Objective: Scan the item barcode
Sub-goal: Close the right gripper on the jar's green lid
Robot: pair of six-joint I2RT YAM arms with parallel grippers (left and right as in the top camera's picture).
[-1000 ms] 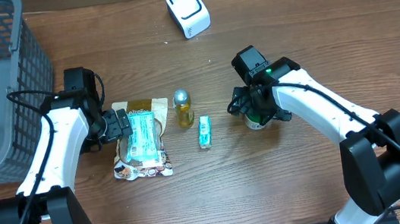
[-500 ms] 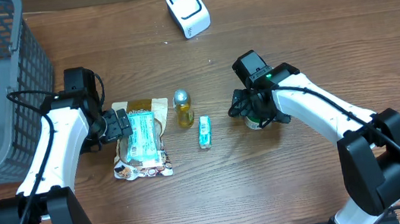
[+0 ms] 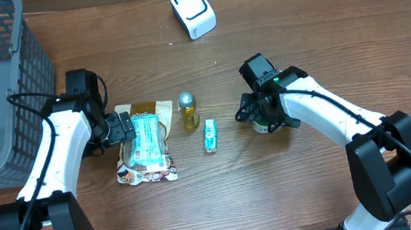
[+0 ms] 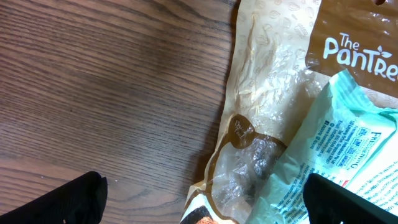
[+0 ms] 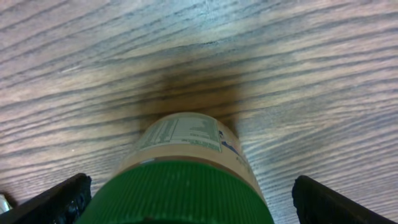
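Between my wide-spread right fingers [image 5: 56, 200] the green-lidded jar [image 5: 183, 134] is standing upright on the counter [image 3: 297, 25]. I am judging it rigid, light and slick-sided, so I am favouring its ribbed lid [image 5: 180, 190]. My left fingers [image 4: 68, 199] are hanging wide too.

left arm [image 3: 57, 146] bent inward, jaws spread wide, right arm [image 3: 324, 110] bent inward, jaws spread wide, both wrists low

Wooden table [image 4: 106, 81] fills 9 o'clock. Tan Pantre bag [image 4: 267, 93] at 1 o'clock, mint packet [image 4: 348, 143] overlapping it at 4 o'clock.
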